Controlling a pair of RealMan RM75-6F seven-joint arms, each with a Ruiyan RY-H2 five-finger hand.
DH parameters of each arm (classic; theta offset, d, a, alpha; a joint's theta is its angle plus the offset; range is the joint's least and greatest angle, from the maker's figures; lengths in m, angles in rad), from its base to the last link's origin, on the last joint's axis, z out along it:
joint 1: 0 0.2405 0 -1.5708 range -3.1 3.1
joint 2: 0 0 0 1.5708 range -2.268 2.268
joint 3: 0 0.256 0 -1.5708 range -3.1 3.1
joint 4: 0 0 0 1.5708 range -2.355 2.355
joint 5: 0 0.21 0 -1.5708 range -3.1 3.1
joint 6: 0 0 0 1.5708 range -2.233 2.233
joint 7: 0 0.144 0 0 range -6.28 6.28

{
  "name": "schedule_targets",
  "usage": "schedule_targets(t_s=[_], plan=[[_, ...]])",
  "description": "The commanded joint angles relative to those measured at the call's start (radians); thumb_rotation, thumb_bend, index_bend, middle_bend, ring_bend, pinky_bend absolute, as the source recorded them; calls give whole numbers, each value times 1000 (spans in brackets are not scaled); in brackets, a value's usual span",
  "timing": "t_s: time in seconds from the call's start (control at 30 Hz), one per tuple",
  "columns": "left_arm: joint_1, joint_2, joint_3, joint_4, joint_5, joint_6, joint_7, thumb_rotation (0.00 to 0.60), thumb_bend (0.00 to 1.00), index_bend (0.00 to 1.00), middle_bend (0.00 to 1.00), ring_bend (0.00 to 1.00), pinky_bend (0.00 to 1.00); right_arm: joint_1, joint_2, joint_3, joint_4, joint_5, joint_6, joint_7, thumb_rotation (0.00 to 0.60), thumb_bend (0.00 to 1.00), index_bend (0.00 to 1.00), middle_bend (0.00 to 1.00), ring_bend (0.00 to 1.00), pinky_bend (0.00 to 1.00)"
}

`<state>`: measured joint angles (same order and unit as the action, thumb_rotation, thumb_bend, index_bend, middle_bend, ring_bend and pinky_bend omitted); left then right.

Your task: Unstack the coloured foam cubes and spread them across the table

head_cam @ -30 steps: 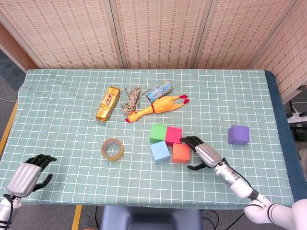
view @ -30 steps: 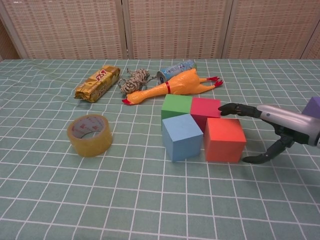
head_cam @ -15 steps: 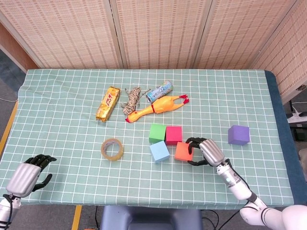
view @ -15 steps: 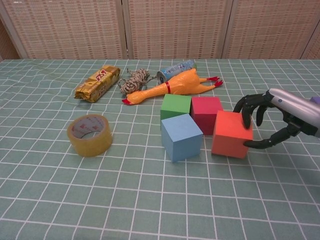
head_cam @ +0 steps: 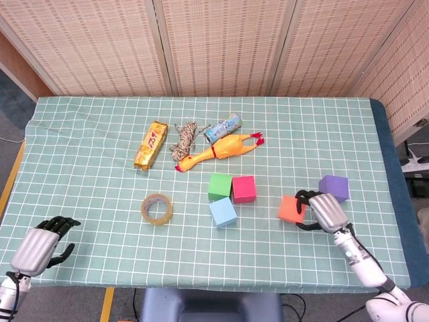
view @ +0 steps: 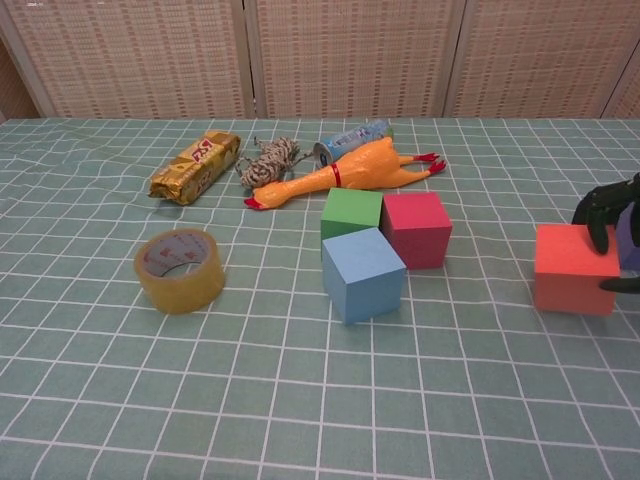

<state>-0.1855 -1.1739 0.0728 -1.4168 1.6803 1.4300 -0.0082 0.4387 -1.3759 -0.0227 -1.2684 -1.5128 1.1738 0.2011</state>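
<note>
My right hand (head_cam: 323, 208) (view: 612, 228) grips the orange-red foam cube (head_cam: 291, 208) (view: 572, 268) at the right side of the table, fingers over its top and thumb at its near side. A purple cube (head_cam: 333, 187) sits just behind that hand. The green cube (head_cam: 220, 186) (view: 352, 212), pink cube (head_cam: 244, 188) (view: 416, 228) and blue cube (head_cam: 223, 212) (view: 362, 272) stay clustered at the middle, all on the cloth. My left hand (head_cam: 41, 241) rests near the front left corner, fingers curled, holding nothing.
A tape roll (head_cam: 157, 208) (view: 181, 268) lies left of the cubes. Behind them are a rubber chicken (head_cam: 218, 151) (view: 345, 172), a rope bundle (head_cam: 184, 139), a snack bar (head_cam: 150, 144) (view: 196, 166) and a small bottle (head_cam: 223, 126). The table's right edge (head_cam: 395, 201) is close.
My right hand has carried the orange-red cube rightward, away from the cluster, to a spot beside the purple cube. The left hand has stayed put.
</note>
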Motion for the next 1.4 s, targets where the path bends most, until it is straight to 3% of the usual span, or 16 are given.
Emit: schedule_targets(t_s=[0.03,0.2,0.37,0.47,0.63,0.77,0.97,1.13,1.4], plan=[[0,1,0,0,-1,1,-1,600,382,299,310,260,426,-14,68,-15,-66,47,-67,-87,600,196,504,571,460,508],[1,3,-3,3,-8,0,-10,600,383,299,310,261,426,-41,118,-17,-155,32,-16,-139,600,196,402,521,404,482],[3,3,-3,4,-3,9,-14,600,383,299,310,261,426,-65,201,-28,-274,19,10,-169,600,162,255,310,158,297],[1,2,-3,3,-5,2,-9,600,382,299,310,260,426,-66,246,-33,-330,21,-6,-172,600,132,187,210,39,238],[-2,0,-2,3,-10,-9,-4,600,381,299,310,260,426,-53,285,-29,-371,23,-46,-135,600,116,144,153,0,194],[-2,0,-3,3,-10,-7,-6,600,383,299,310,260,426,-57,223,-1,-332,0,-1,-101,600,115,142,154,0,194],[-1,1,-2,5,-8,-4,-9,600,383,299,310,261,426,-9,76,54,-186,-49,19,-33,600,115,131,154,0,194],[-1,2,-3,8,-12,-7,-10,600,382,299,310,261,426,65,-38,109,-70,-15,-55,-25,600,115,135,154,0,194],[0,4,-5,9,-13,-3,-11,600,382,299,310,260,426,152,-115,148,-17,52,-189,-21,600,115,153,153,0,194]])
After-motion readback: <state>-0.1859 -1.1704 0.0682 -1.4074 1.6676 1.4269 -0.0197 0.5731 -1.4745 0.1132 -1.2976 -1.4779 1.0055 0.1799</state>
